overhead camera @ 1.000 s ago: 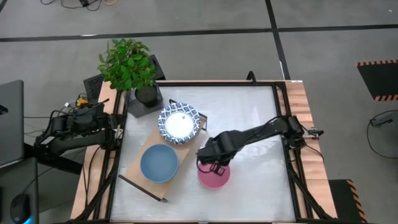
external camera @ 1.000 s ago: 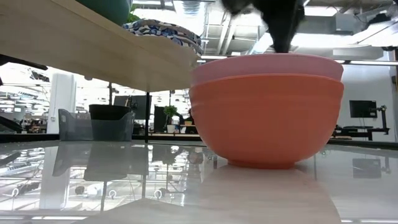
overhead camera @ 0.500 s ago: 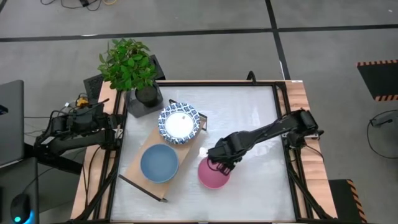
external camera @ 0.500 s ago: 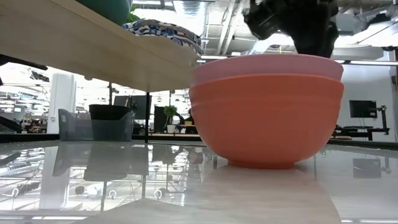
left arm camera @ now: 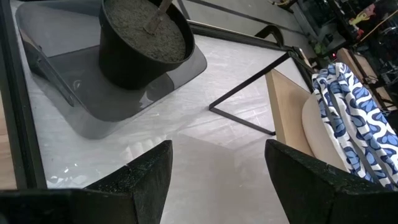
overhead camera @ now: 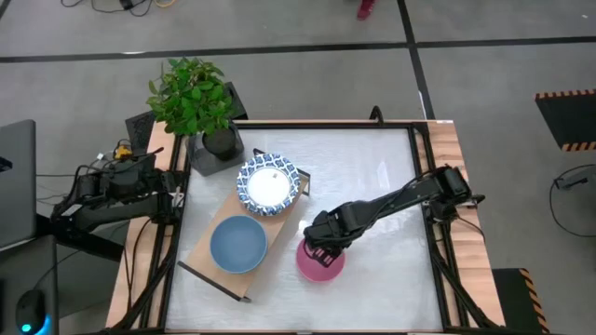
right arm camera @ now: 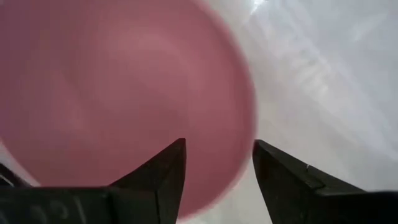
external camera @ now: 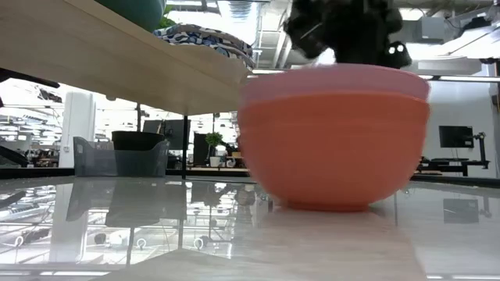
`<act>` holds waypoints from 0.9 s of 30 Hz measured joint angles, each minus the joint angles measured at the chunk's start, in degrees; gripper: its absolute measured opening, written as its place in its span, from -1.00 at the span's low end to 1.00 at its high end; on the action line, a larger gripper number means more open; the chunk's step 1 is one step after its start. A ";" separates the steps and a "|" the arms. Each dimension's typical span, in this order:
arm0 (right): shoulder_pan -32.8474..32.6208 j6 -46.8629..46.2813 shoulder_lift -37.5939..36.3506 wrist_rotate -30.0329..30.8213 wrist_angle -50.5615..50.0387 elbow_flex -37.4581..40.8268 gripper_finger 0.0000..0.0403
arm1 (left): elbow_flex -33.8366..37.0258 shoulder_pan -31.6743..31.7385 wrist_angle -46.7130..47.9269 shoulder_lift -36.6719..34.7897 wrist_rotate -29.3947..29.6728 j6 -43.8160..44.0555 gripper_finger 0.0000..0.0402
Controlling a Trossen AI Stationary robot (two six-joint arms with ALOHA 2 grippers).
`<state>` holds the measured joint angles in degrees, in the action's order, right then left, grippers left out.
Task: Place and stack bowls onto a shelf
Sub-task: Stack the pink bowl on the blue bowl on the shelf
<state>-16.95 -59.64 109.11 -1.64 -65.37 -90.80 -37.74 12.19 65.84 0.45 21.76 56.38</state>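
Observation:
The pink bowl (overhead camera: 323, 269) sits nested in the red bowl (external camera: 336, 156), whose base rests on the table to the right of the shelf (overhead camera: 200, 244). On the shelf board stand a blue-and-white bowl (overhead camera: 268, 183) and a blue bowl (overhead camera: 238, 244). My right gripper (overhead camera: 323, 249) is open and hangs over the pink bowl's far rim, pointing down. One finger is over the inside and one outside. My left gripper (left arm camera: 217, 174) is open and waits at the table's left edge, near the plant pot. My right gripper straddles the pink bowl's rim (right arm camera: 227, 163) from above with open fingers. I cannot tell whether either finger touches the rim. The bowl stays seated in the red bowl on the table.
A black plant pot (overhead camera: 220, 141) on a grey tray stands at the far left corner, just beyond the shelf. The shelf's thin black end frame (left arm camera: 249, 121) shows in the left wrist view. Bare white table lies to the right of the stacked bowls and nearer than them.
My right gripper has swung toward the table's right edge, then come back left. It has dropped lower onto the pink bowl's far rim. The bowls on the shelf and my left arm have kept still.

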 joint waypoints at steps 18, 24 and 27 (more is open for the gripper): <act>-0.15 1.24 0.86 -0.16 0.97 0.07 -0.65 | 0.00 0.02 0.00 0.00 1.18 -0.17 0.21; -0.15 2.74 0.86 -0.14 1.38 0.07 -0.66 | 0.00 0.00 -0.01 -0.01 1.18 -0.20 0.21; -0.15 3.13 0.86 -0.14 1.41 0.07 -0.64 | 0.00 0.02 0.00 0.00 1.18 -0.20 0.21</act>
<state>-17.10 -56.51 109.97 -1.79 -63.96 -90.74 -37.74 12.21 65.84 0.45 22.94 56.18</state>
